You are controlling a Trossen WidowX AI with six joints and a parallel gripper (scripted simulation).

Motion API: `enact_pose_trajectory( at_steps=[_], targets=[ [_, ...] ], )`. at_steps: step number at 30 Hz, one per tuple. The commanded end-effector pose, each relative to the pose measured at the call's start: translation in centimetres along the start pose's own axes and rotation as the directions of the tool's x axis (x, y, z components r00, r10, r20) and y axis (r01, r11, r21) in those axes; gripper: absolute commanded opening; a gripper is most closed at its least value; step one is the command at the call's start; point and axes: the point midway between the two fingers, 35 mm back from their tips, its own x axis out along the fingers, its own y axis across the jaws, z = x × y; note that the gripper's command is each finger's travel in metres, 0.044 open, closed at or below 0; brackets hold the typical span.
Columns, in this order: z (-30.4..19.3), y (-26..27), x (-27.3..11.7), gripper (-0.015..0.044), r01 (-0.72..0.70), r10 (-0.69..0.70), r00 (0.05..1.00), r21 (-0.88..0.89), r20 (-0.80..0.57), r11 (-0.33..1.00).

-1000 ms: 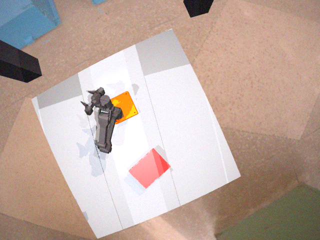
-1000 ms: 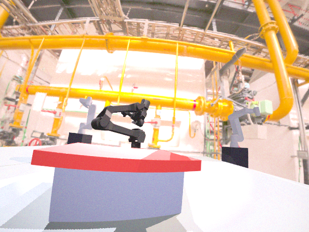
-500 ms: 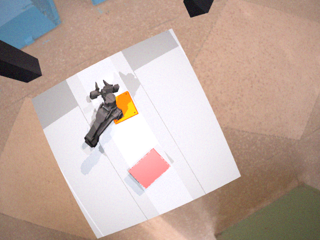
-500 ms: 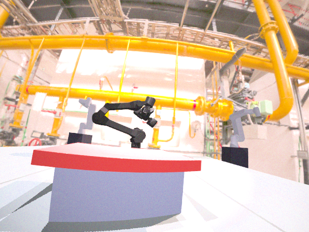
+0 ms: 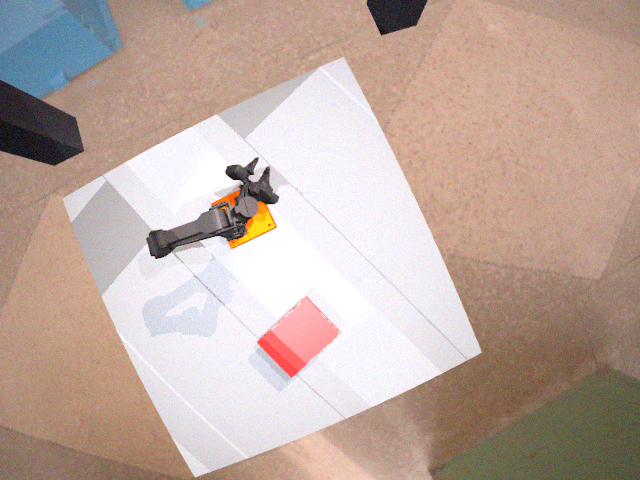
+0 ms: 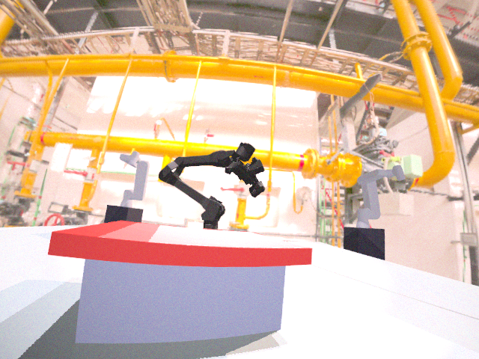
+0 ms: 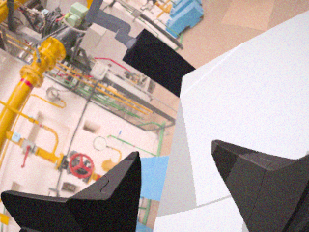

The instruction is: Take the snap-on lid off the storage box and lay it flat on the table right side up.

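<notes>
The red lid sits on top of the storage box, its rim overhanging the walls. The blue-violet box stands on the table; in the top view the lid hides it. My gripper is partly open, with nothing between its fingers. It is in the air near the arm's base, far from the lid and pointing away from it in the top view. Neither lid nor box shows in the wrist view.
An orange base plate lies under my arm. Black pedestals stand beyond the table edge, some carrying grey arms in the exterior view. Blue machinery is on the floor at the upper left of the top view.
</notes>
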Motion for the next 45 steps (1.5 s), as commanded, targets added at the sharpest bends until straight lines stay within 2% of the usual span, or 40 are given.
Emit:
enact_pose_trajectory(
  at_steps=[1, 3, 7, 10, 12, 16, 20, 22, 27, 30, 32, 37, 39, 45],
  targets=[
    [2.8, -3.1, -0.9, 0.0235, 0.127, -0.142, 0.984, 0.131, 0.108, 0.983],
    [3.7, -4.4, -1.3, 0.0235, 0.179, -0.2, 0.969, 0.146, 0.145, 0.973],
    [6.2, -8.1, -3.6, 0.0235, 0.279, -0.36, 0.9, 0.313, 0.245, 0.908],
    [7.8, -10.8, -5.9, 0.0235, 0.322, -0.476, 0.826, 0.44, 0.302, 0.838],
    [8.1, -11.5, -6.6, 0.0235, 0.327, -0.506, 0.803, 0.476, 0.315, 0.816],
    [9.3, -15.2, -11.2, 0.0235, 0.314, -0.668, 0.649, 0.673, 0.363, 0.67],
    [9.3, -18.5, -16.7, 0.0235, 0.22, -0.808, 0.463, 0.835, 0.365, 0.504],
    [9.2, -19.0, -17.6, 0.0235, 0.198, -0.825, 0.434, 0.855, 0.362, 0.479],
    [7.5, -21.8, -24.7, 0.0235, -0.004, -0.929, 0.215, 0.952, 0.301, 0.308],
    [5.6, -22.9, -29.2, 0.0235, -0.158, -0.968, 0.082, 0.962, 0.236, 0.221],
    [5.1, -23.0, -30.0, 0.0235, -0.189, -0.974, 0.057, 0.96, 0.22, 0.206],
    [0.6, -23.5, -36.4, 0.0235, -0.434, -0.989, -0.12, 0.892, 0.081, 0.126],
    [-0.8, -23.4, -38.0, 0.0235, -0.495, -0.986, -0.16, 0.861, 0.04, 0.116],
    [-1.0, -23.4, -38.2, 0.0235, -0.503, -0.986, -0.165, 0.857, 0.035, 0.115]
  ],
)
